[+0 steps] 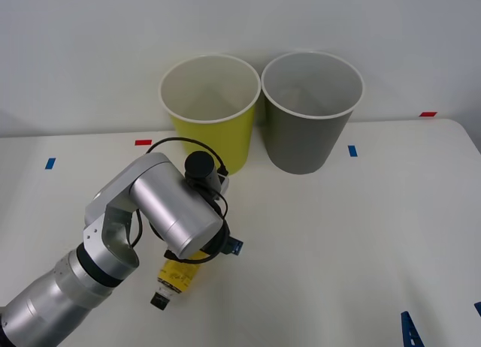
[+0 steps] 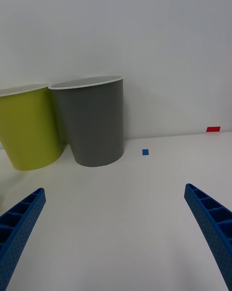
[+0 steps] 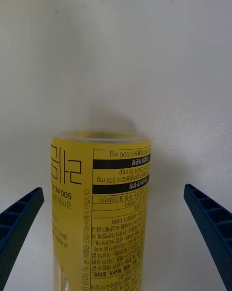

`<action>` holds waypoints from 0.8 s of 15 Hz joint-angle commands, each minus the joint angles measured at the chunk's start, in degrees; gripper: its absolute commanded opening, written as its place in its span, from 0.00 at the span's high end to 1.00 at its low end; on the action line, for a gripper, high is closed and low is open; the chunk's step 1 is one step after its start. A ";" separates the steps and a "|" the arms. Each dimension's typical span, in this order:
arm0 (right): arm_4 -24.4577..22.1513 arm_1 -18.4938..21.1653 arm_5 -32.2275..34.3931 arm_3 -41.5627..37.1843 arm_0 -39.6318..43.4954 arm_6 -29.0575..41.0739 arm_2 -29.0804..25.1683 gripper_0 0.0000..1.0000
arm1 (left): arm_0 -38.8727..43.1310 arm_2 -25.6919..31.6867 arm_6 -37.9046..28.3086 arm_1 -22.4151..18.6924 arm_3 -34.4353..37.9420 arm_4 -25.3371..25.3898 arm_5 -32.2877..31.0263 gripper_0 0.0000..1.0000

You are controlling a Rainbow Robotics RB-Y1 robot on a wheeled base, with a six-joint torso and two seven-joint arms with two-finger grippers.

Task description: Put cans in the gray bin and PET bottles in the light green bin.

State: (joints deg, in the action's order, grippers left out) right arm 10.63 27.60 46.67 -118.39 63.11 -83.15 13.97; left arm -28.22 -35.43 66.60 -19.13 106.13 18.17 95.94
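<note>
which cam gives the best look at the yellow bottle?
Left wrist view: the yellow bottle sits close up between the open left gripper fingers, label legible. Front view shows just its cap end under the left arm.

left arm (image 1: 161,208): shiny silver tubes, round joints, a black band near the elbow | black round cap and thin black cables looping on top | small blue part by the wrist, a gripper finger | fingers (image 3: 212,225): blue, ribbed, dotted sides
</note>
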 commanded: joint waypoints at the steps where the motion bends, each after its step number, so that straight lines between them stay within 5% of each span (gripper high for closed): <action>1: 0.00 0.00 0.00 0.00 0.00 0.00 0.00 0.00 | -0.61 0.01 0.63 0.50 -1.54 -0.50 -0.05 0.00; 12: 0.00 0.00 0.00 0.00 0.00 0.00 0.00 0.00 | -1.22 0.01 3.71 2.43 -6.63 -3.23 -0.49 0.00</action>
State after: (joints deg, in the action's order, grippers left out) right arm 10.63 27.60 46.67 -118.39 63.11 -83.14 13.97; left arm -29.46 -35.42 70.08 -16.89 99.73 15.04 95.47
